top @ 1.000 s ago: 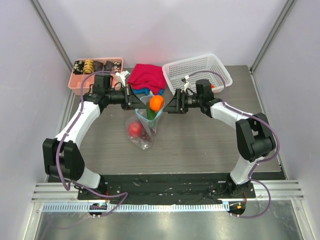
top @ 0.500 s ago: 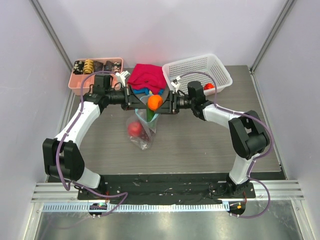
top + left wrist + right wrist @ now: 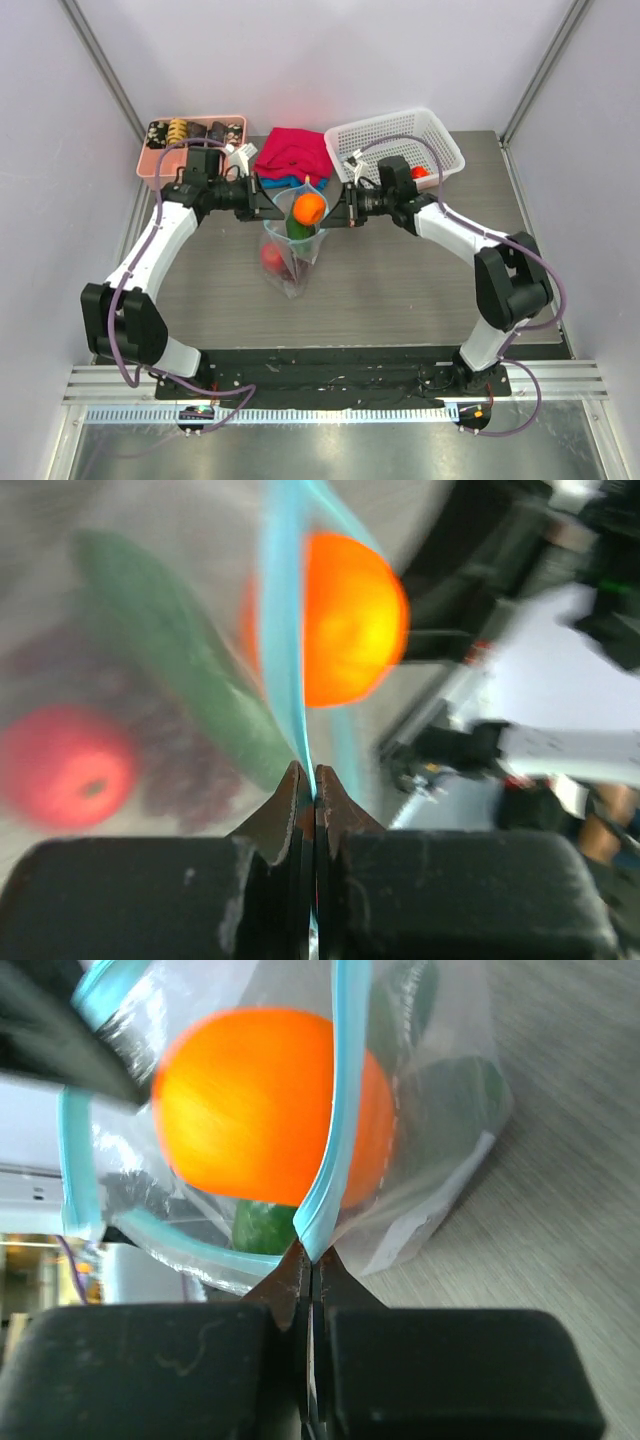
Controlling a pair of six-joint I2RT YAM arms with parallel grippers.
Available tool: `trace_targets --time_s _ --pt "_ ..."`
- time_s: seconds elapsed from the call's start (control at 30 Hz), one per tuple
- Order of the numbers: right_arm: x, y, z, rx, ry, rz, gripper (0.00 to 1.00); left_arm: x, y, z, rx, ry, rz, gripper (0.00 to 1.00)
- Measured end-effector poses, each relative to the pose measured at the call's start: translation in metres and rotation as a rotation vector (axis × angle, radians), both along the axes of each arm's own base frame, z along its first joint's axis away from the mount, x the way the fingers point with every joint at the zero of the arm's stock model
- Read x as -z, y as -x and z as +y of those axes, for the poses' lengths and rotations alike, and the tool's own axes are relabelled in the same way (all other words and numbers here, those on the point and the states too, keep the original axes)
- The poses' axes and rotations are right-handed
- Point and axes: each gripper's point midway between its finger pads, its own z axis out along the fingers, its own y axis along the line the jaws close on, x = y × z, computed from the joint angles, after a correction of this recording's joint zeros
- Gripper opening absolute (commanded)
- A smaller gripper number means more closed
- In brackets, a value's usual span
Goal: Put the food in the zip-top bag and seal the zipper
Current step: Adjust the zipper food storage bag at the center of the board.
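Pinching the zipper, the right gripper is seen pressed shut on the blue strip; the left gripper is clamped likewise at the opposite end. Just beyond both tips the zip-top bag is stretched, soft and likely slippery, the orange lodged at its mouth. Hold is best taken on the stiffer strip.

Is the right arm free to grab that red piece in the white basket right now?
Probably not yet. The right tool is shut on the blue zipper, so it must let go first. Otherwise the red piece lies in the basket beside it.
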Motion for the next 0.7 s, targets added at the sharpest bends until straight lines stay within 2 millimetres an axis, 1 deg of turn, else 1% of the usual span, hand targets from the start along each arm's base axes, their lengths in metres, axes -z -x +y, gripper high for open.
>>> trace_targets --time_s 0.03,0.1,0.2,0.27,0.33,0.43,0.53,0.57,0.63,0.67,0.7 --pt "-0.005 0.0 -0.002 0.0 0.011 -0.024 0.01 0.001 -0.003 0.005 -0.022 -0.04 -0.016 0.0" --pt "-0.022 0.001 -0.006 -0.004 0.029 -0.089 0.01 0.002 -0.013 0.018 -0.081 -0.132 -0.075 0.0" --pt "-0.053 0.006 -0.009 -0.018 0.035 -0.183 0.01 -0.007 -0.016 0.036 -0.139 -0.238 -0.16 0.0" --pt "-0.072 0.011 -0.009 -0.029 0.033 -0.241 0.01 -0.016 -0.014 0.04 -0.149 -0.281 -0.205 0.0" --pt "-0.085 0.02 -0.007 -0.05 0.03 -0.289 0.01 -0.023 -0.01 0.036 -0.131 -0.298 -0.241 0.0" --pt "-0.087 0.031 -0.003 -0.082 0.038 -0.31 0.01 -0.024 -0.001 0.028 -0.091 -0.323 -0.27 0.0" --pt "-0.077 0.037 -0.001 -0.102 0.057 -0.287 0.01 -0.018 0.005 0.022 -0.055 -0.353 -0.273 0.0" --pt "-0.074 0.037 -0.001 -0.104 0.061 -0.28 0.16 -0.016 0.008 0.021 -0.044 -0.363 -0.267 0.0" --pt "-0.064 0.035 -0.002 -0.106 0.075 -0.256 0.36 -0.01 0.01 0.022 -0.032 -0.383 -0.254 0.0" --pt "-0.059 0.033 -0.002 -0.106 0.079 -0.241 0.5 -0.007 0.01 0.023 -0.034 -0.392 -0.247 0.0" --pt "-0.055 0.03 -0.004 -0.104 0.081 -0.224 0.55 -0.005 0.009 0.024 -0.037 -0.399 -0.242 0.0"
